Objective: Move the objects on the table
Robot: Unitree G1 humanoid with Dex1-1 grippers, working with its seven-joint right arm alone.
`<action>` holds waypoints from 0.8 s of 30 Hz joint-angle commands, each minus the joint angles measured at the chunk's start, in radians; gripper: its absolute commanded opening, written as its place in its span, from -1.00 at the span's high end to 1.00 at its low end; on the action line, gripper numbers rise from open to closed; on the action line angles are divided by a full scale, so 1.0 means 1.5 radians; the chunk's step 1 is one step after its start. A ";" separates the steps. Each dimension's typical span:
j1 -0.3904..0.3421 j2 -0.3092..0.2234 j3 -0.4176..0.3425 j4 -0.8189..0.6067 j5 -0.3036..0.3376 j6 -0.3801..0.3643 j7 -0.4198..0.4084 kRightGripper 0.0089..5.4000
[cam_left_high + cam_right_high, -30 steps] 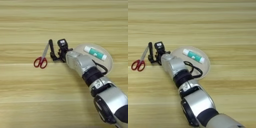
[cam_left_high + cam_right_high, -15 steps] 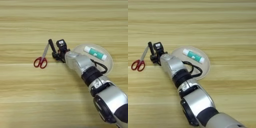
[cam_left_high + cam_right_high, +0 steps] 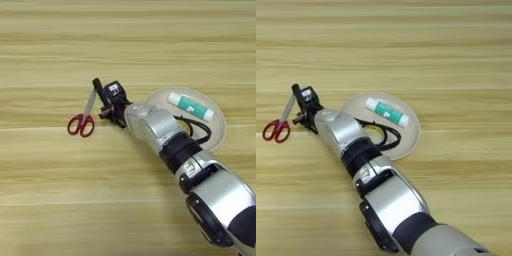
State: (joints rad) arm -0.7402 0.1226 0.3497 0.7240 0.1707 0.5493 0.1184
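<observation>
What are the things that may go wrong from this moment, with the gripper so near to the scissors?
1. The right gripper sits right beside the red-handled scissors; a small sideways move may push them along the table instead of gripping them.
2. The forearm lies over the plate rim, so a swing might shift the plate and the glue stick inside it.

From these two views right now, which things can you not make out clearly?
- Hand: whether its fingers are open or shut, or hold anything, cannot be read; they merge into one dark shape in both views.
- Plate: the forearm and its black cable cover its near-left part in both views.
- Glue stick: label print too small to read.
- Scissors: whether the blade tips touch the hand is unclear.
</observation>
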 commanded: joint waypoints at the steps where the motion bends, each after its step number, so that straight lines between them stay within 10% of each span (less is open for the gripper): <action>1: -0.092 0.129 0.002 -0.007 -0.012 0.030 0.001 0.63; 13: -0.095 0.120 0.005 -0.013 -0.016 0.020 0.001 0.69; 24: -0.100 0.056 -0.022 -0.215 -0.005 0.038 0.022 0.69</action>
State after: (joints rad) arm -0.7507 0.1210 0.3459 0.5379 0.1577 0.6200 0.1411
